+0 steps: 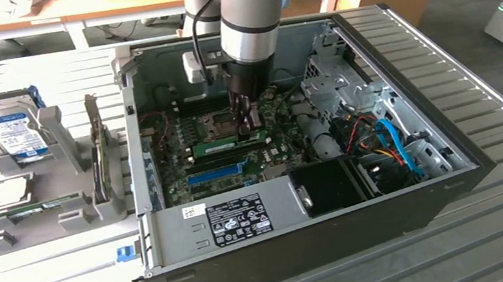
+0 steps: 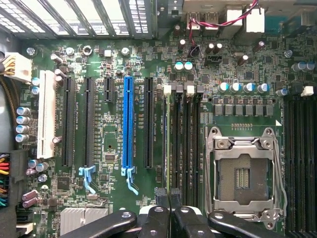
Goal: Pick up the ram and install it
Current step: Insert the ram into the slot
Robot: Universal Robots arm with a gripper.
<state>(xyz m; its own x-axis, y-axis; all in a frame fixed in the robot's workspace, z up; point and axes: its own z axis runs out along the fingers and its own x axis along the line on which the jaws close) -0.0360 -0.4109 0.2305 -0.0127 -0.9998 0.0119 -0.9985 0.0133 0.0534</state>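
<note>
The ram (image 1: 228, 144), a long green stick with a white label, stands on edge in a memory slot of the motherboard inside the open computer case (image 1: 293, 237). In the wrist view the ram (image 2: 167, 139) is seen edge-on in the slot closest to the expansion slots. My gripper (image 1: 250, 128) reaches down into the case over the end of the ram nearer the exterior view's right. The black fingertips (image 2: 159, 196) are closed on that end of the ram, one on each side.
The processor socket (image 2: 245, 176) lies beside the memory slots, and a blue expansion slot (image 2: 128, 124) on the other side. On the exterior view's left, a grey holder (image 1: 57, 148) carries a hard drive (image 1: 17, 135) and another green stick (image 1: 41, 207). Cables (image 1: 393, 140) fill the case's right.
</note>
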